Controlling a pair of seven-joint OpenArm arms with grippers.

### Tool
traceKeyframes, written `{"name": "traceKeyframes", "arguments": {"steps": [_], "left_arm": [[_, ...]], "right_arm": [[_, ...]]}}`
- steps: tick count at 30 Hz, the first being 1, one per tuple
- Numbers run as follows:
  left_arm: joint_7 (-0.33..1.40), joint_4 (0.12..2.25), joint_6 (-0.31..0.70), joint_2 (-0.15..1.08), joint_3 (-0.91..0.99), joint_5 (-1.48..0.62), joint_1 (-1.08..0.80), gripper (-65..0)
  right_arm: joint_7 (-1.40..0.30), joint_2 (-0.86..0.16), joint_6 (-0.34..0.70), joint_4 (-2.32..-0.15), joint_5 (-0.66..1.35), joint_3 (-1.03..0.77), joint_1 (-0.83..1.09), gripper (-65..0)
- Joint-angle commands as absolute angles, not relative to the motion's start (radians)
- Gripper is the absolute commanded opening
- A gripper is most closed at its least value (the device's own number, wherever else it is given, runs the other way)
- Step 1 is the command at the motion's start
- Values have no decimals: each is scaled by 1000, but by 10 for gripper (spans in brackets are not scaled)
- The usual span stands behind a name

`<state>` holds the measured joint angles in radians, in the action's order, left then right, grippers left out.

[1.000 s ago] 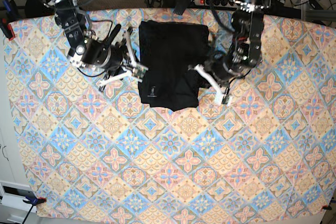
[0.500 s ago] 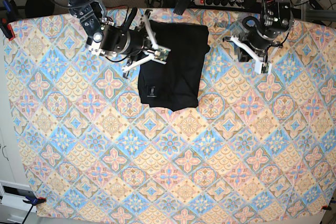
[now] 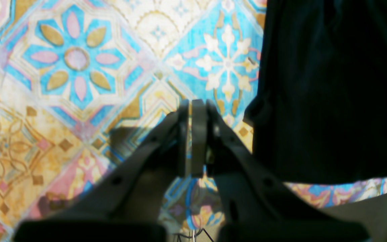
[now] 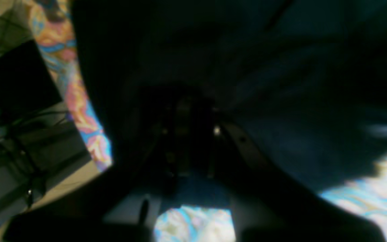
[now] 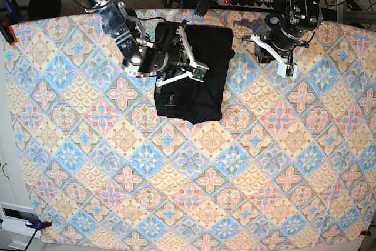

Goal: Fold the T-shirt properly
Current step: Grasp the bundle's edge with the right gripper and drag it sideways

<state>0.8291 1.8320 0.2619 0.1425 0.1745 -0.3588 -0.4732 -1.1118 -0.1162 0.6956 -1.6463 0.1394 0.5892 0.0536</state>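
Observation:
The black T-shirt (image 5: 197, 86) lies as a folded rectangle at the back middle of the table. In the left wrist view the T-shirt (image 3: 331, 90) fills the right side. My right gripper (image 5: 176, 57) hangs over the shirt's upper left part. The right wrist view is dark: the right gripper (image 4: 188, 134) has its fingers close together low over the T-shirt (image 4: 281, 84), and whether cloth sits between them does not show. My left gripper (image 3: 193, 134) is shut on nothing, over bare tablecloth right of the shirt's edge. In the base view the left gripper (image 5: 273, 51) is right of the shirt.
The patterned tablecloth (image 5: 188, 174) covers the whole table. Cables and a power strip (image 5: 247, 1) lie behind the table's back edge, and that edge shows at the left of the right wrist view.
The right arm has swung from the shirt's left side up onto its upper left part. The left arm pulled away from the shirt's right edge toward the back right, then held.

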Motion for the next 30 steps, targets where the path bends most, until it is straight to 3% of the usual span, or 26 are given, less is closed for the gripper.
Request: {"name": "traceKeyframes", "arguments": {"steps": [1, 10, 14, 30], "left_arm": [[816, 1850, 265, 147, 179, -367, -473, -642], [816, 1851, 265, 147, 183, -369, -475, -642], [816, 1851, 265, 147, 185, -369, -475, -642], [816, 1856, 265, 125, 185, -369, -473, -642]], "right_arm": [[-1101, -105, 698, -1630, 151, 587, 30, -592], [-1041, -101, 698, -1377, 148, 549, -31, -593], [-1033, -124, 698, -1360, 47, 470, -28, -593], [-977, -377, 698, -1357, -7, 354, -122, -591]]}}
